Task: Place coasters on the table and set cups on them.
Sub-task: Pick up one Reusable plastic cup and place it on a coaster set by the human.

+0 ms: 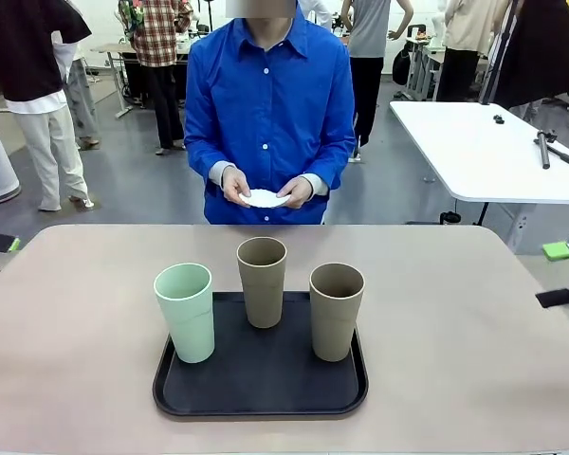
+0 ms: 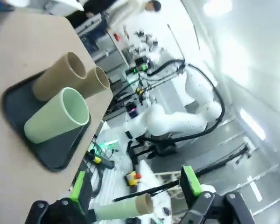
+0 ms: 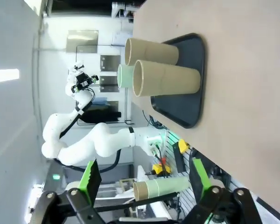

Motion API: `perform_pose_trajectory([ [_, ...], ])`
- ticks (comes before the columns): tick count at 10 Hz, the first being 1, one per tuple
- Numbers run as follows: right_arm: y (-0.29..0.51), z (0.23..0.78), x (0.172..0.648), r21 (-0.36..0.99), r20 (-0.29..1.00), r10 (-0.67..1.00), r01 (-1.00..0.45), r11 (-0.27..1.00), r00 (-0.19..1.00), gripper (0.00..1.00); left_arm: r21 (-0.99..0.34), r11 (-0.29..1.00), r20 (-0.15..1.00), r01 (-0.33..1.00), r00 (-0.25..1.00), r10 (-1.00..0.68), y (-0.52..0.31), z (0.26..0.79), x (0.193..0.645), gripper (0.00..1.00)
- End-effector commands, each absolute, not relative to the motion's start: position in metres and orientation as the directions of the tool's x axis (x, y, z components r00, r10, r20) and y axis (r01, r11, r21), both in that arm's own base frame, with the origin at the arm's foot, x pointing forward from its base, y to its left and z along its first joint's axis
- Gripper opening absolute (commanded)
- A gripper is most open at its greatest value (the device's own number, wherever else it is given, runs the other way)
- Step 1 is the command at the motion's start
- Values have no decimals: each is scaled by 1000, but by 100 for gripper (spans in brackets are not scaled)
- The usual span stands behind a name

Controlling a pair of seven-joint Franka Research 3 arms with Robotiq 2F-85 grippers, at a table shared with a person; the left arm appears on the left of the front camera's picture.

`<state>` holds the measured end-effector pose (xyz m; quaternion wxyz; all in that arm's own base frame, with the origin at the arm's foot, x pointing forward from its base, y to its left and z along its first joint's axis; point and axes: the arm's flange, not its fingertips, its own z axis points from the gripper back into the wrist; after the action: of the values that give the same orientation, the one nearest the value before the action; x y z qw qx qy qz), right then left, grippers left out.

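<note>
Done: nothing yet | You see three cups [image 1: 263, 281] on the black tray [image 1: 256, 384] | person's hands [image 1: 235, 183] hold the coasters [image 1: 264, 198] | your left gripper [image 2: 134, 184] and right gripper [image 3: 144, 177] spread wide, empty

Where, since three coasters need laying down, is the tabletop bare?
Wide bare table left and right of the black tray, plus a strip between the tray and the person. Crowded: the tray, holding all three cups.
</note>
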<state>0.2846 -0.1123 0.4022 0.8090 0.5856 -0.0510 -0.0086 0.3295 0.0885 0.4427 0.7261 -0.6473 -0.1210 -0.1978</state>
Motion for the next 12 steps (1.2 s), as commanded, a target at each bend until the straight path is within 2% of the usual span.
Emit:
perform_pose_trajectory([
  [1,-122,398,278,950,98,-120,-57,308,988,100,-921,175,337,347,938,-83,109,447,341,100],
  [3,-140,403,272,949,127,-181,-66,308,975,100,-923,273,270,273,962,-49,129,441,338,100],
  [8,-149,416,266,943,160,-209,-86,322,965,100,-923,361,162,137,986,41,163,426,343,100],
  [11,-150,413,266,941,151,-182,-85,328,972,100,-905,408,161,122,985,62,170,427,337,100],
  [12,-152,414,265,939,139,-208,-62,338,968,100,-923,357,172,142,983,56,167,420,340,100],
])
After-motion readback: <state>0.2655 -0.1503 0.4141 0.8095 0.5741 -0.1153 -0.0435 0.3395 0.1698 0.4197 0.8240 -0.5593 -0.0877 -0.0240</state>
